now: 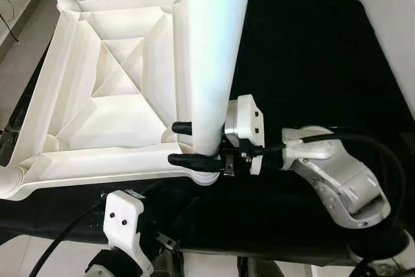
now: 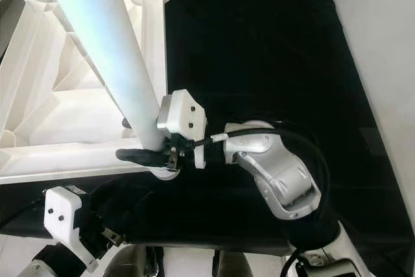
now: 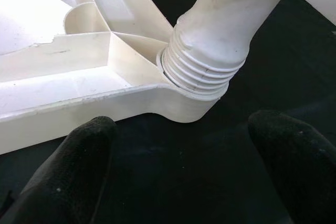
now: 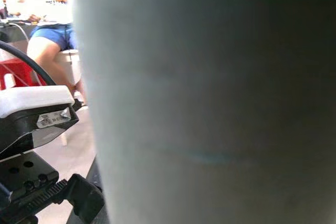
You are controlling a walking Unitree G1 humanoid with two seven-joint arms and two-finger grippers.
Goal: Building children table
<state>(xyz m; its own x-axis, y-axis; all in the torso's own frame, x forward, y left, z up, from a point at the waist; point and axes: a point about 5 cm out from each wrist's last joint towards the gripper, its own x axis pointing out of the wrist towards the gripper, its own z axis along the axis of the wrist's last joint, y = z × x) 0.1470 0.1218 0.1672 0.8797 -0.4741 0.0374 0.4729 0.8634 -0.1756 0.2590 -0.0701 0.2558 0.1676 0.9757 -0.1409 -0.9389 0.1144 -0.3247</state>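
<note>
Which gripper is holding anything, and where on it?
Right gripper clamps the white table leg near its threaded base; left gripper is open, holding nothing.

I see the right arm bent in from the right, its wrist level, and the right gripper (image 1: 192, 144) clamped with one black finger on either side of the white table leg (image 1: 211, 56) near its base. The left gripper (image 3: 178, 166) sits low, fingers (image 3: 68, 177) spread apart, holding nothing.

No text can be read; the sticker (image 4: 51, 119) print is too small.
</note>
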